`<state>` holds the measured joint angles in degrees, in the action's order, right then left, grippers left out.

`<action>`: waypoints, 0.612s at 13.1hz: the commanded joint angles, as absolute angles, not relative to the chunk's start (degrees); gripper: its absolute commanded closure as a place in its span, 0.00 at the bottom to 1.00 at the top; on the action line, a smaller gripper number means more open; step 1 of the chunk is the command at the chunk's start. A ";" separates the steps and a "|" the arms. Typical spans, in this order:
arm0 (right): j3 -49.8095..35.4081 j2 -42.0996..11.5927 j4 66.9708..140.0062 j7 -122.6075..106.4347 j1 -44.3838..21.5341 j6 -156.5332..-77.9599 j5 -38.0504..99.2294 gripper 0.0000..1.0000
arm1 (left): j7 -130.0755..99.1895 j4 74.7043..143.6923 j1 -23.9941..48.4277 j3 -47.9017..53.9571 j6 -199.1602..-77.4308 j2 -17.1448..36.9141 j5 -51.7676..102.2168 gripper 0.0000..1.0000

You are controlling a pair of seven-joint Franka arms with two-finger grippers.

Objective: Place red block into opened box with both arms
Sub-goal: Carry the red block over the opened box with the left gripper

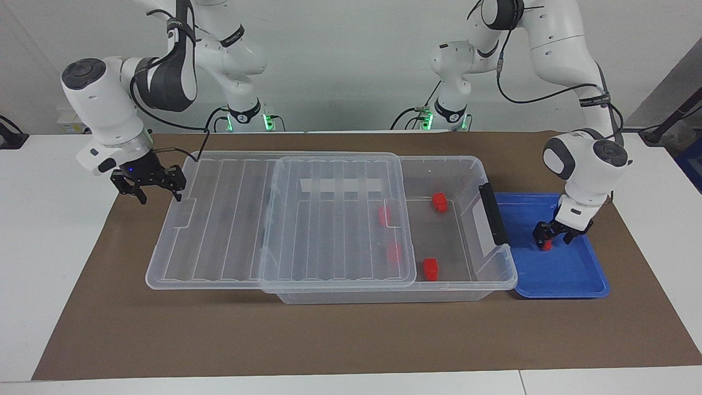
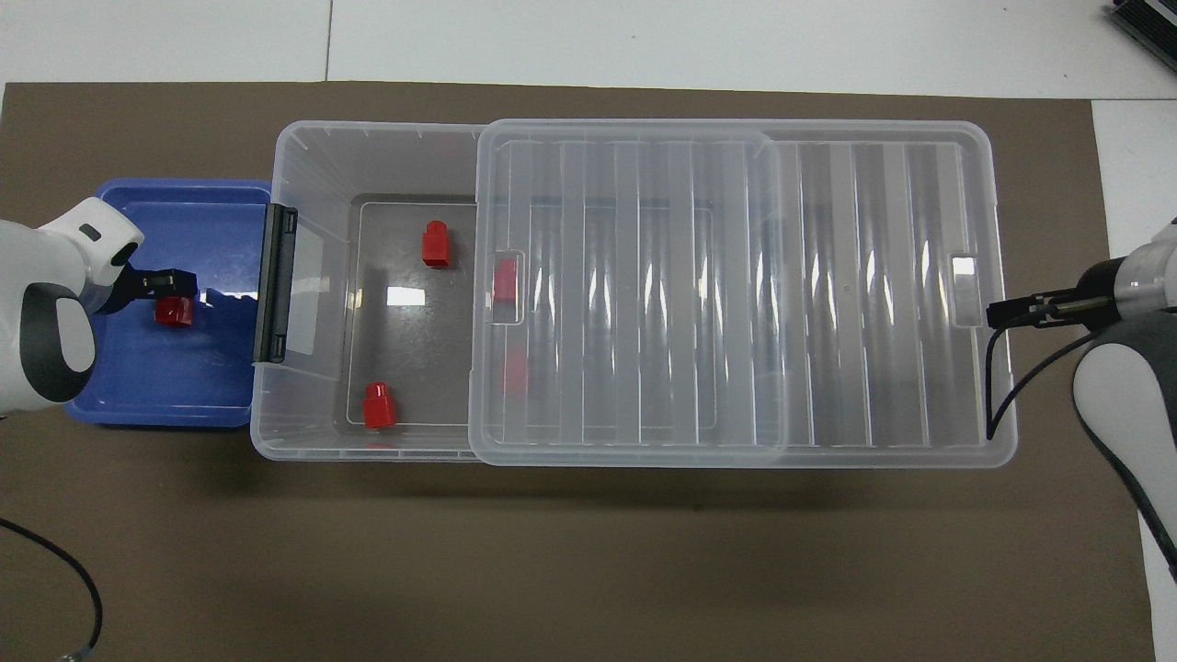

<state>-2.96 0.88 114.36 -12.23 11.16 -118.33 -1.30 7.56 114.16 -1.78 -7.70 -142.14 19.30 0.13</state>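
One red block lies in the blue tray. My left gripper is down in the tray, starting to close around this block, which still rests on the tray floor. The clear box stands beside the tray, open at that end. Its ribbed lid overhangs the end toward the right arm. My right gripper is open, its fingers astride the lid's end rim.
Several red blocks lie in the box: two on the bare floor, two under the lid's edge. The box's black handle bar stands between box and tray. Brown mat covers the table.
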 commanded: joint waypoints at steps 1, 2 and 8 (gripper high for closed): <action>-3.16 1.23 114.26 -14.06 12.48 -118.48 -1.93 0.13 | 7.12 117.24 -1.32 -8.00 -144.66 18.28 -0.53 0.21; -3.16 1.14 113.74 -13.98 12.74 -118.13 -1.93 0.12 | 7.03 117.94 -1.32 -8.00 -145.02 18.11 -0.53 0.21; -3.25 1.84 108.47 -7.67 11.43 -111.99 -3.07 0.06 | 6.86 118.48 -1.14 -7.82 -144.32 17.84 -0.53 0.80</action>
